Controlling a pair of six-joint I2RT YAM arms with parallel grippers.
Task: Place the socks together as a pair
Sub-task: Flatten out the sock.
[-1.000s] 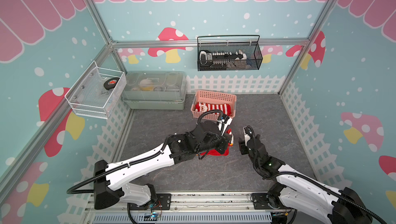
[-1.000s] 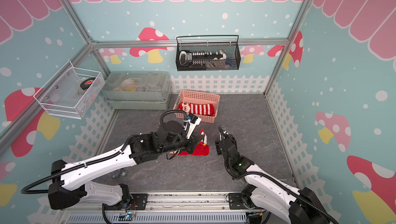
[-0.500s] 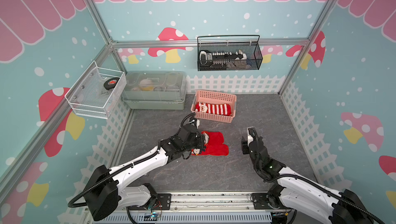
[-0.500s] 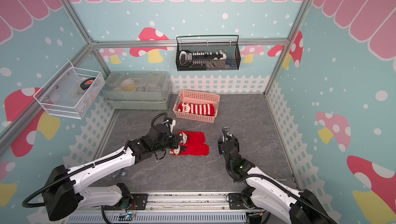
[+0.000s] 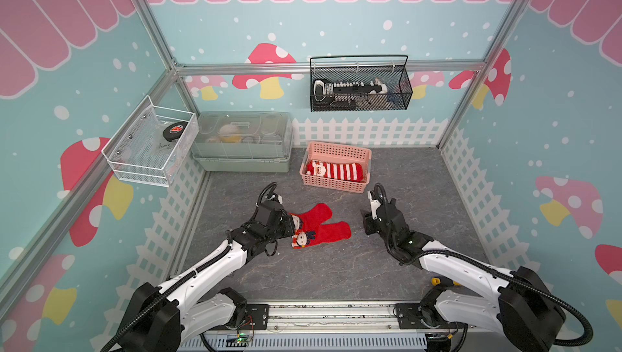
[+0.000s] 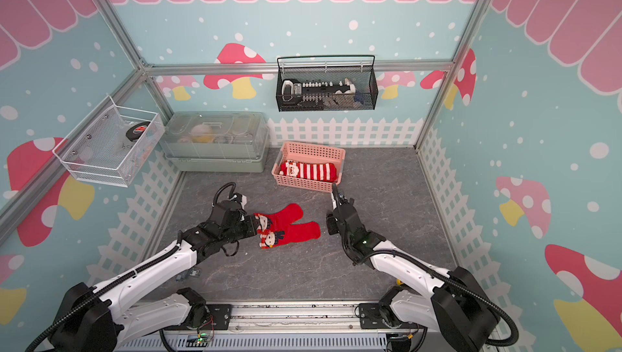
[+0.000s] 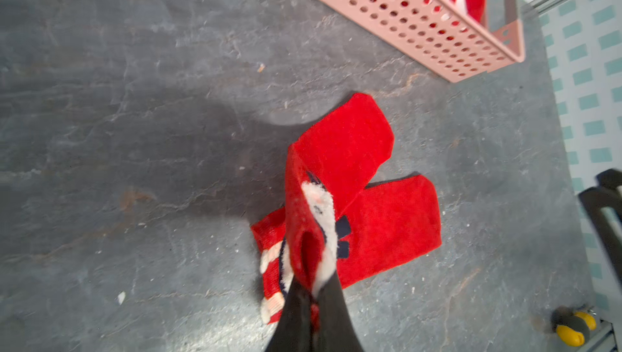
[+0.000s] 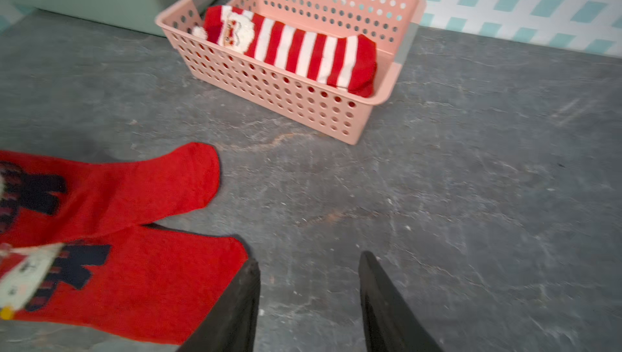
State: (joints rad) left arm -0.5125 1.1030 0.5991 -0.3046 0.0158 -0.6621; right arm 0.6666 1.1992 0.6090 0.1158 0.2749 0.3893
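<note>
Red sock cuff clenched in left pincer, crossing its mate mid-frame; right pincer released, empty. Risk: pulling may drag mate askew

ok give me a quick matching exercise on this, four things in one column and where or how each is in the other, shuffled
Column one
1. striped Santa sock
2. lower red sock
3. left gripper
4. right gripper

Column two
a. jaws open, nothing between them
b. lying flat on the grey table
c. inside the pink basket
d. jaws shut on the upper red sock

Pairs: 1-c, 2-b, 3-d, 4-a
</note>
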